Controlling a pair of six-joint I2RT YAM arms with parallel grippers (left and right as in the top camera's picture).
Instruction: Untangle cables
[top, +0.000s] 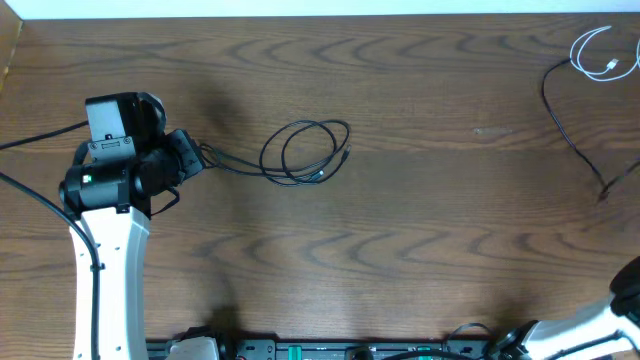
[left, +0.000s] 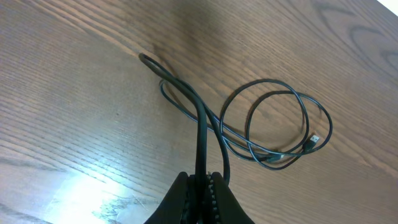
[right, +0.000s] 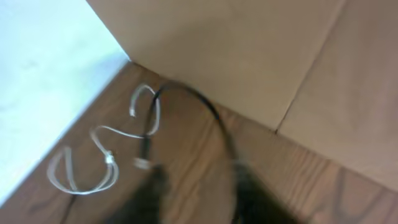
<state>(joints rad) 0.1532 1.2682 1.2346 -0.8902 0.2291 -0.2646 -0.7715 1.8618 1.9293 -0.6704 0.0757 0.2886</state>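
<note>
My left gripper (left: 200, 186) sits closest to the lens, its jaws pressed together on a strand of the black cable (left: 201, 127), nipping it just short of a hairpin bend held up above the wooden table (left: 74, 93). Beyond the pinch the cord runs out into a loose double coil, its loops crossing one another, and its small plug (left: 314, 140) rests at the coil's far edge.

This cord looks thin, light and limp. I judge it will trail and slide after any pull, not hold its shape, and the crossings could cinch if I drag hard. The plug or the strand just behind it seems the better hold for feeding an end out through the loops.

Well apart, at the table's far right corner, lie the short white cable (right: 102, 155) and a second black cable (right: 211, 107), near each other. My right gripper (right: 199, 196) is only a dark smear there; whether its jaws are spread I cannot tell.
</note>
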